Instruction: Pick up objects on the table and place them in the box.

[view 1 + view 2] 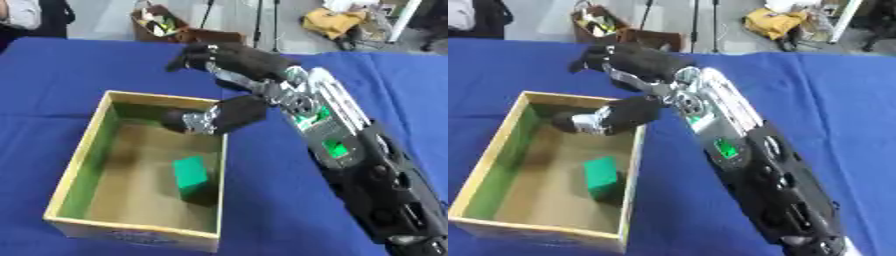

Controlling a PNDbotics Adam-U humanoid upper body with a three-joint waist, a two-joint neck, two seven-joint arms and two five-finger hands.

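Through the left eye I have the right hand [229, 67] reaching over the far right corner of the box [68, 172], which sits on the blue table [52, 75]. The fingers [197, 54] curl downward past the box's far edge and the thumb [214, 117] hangs over the rim into the box; nothing sits between them that I can see. The green block [190, 176] lies on the box floor near the right wall, its long axis running roughly from near to far, tilted a little.

Through the right eye the same block [601, 176] shows well apart from the hand, so I judge it released. To finish well, I should lift the hand straight up before pulling back, so the thumb does not catch the rim. The left hand shows in neither view.
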